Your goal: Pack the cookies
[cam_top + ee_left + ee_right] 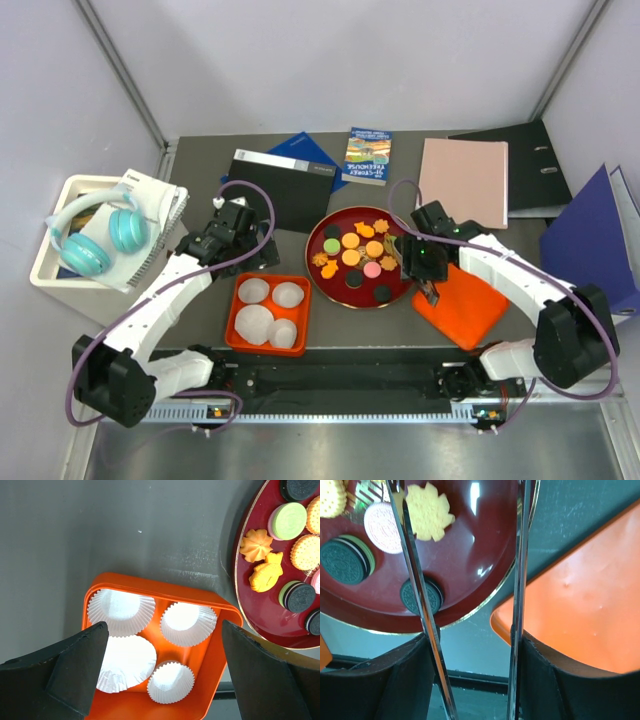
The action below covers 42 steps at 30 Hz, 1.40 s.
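Note:
The cookies [352,256] lie on a round dark red plate [313,262]: black, green, orange, yellow and pink discs plus orange flower shapes. Several show in the left wrist view [290,521] and in the right wrist view [428,510]. An orange box [234,322] holding several white paper cups [186,623] sits left of the plate. My left gripper [252,254] is open and empty above the box [163,626]. My right gripper [424,268] is closing on metal tongs [413,570] at the plate's right edge [470,640]. The tongs' blades stand apart, and their tips are out of view.
An orange lid [465,305] lies right of the plate. A white basket [48,262] with teal headphones [98,238] and a spiral notebook stands at the left. Books [366,156], a pink folder [464,180], a black binder [540,160] and a blue folder [590,240] lie behind and right.

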{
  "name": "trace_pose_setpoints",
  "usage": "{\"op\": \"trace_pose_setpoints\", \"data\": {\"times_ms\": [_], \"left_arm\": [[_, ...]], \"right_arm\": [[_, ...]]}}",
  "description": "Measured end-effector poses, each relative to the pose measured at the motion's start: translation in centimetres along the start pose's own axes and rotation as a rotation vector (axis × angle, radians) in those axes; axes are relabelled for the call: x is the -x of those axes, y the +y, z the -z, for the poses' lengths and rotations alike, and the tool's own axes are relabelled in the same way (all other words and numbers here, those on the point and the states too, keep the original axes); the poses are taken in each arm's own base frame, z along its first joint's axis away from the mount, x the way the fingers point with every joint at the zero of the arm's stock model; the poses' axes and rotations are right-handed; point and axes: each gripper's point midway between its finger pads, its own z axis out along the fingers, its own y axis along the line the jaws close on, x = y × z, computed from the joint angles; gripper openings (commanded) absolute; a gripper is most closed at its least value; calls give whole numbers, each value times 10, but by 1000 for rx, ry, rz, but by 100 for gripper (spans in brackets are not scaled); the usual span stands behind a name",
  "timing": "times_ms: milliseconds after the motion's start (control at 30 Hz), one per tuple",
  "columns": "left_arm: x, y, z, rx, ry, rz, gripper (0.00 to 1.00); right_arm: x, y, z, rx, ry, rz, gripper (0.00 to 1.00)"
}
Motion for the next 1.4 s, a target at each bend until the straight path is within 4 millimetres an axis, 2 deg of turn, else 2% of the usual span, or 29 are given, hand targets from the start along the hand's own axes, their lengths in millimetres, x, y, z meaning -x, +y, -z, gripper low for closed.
{"op": "trace_pose_setpoints", "data": {"times_ms": [167, 433, 600, 733, 800, 933, 1033, 1100, 1233, 1400], "left_arm": [[-1, 0, -1, 3, 4, -1, 99], [-1, 0, -1, 4, 4, -1, 99], [0, 1, -1, 9, 0, -1, 99], [4, 5, 0, 30, -15, -4, 99], [9, 7, 3, 48, -32, -2, 99], [31, 9, 13, 92, -102, 28, 99], [42, 15, 16, 144, -143, 60, 99], [43, 22, 16, 186, -155, 87, 99], [43, 41, 19, 272, -168, 165, 99], [43, 66, 22, 365, -174, 275, 99]], "right_arm": [[5, -1, -4, 13, -8, -24, 51], [6, -2, -7, 12, -9, -37, 36], [6, -3, -6, 12, -10, -36, 33], [6, -1, 6, 8, -29, 0, 33], [13, 9, 22, 27, -63, 40, 32], [31, 43, 61, 120, -173, 127, 29], [33, 67, 86, 195, -225, 194, 28], [25, 81, 97, 240, -228, 248, 28], [-3, 109, 112, 311, -196, 381, 28], [-38, 140, 116, 355, -138, 536, 28]]}}
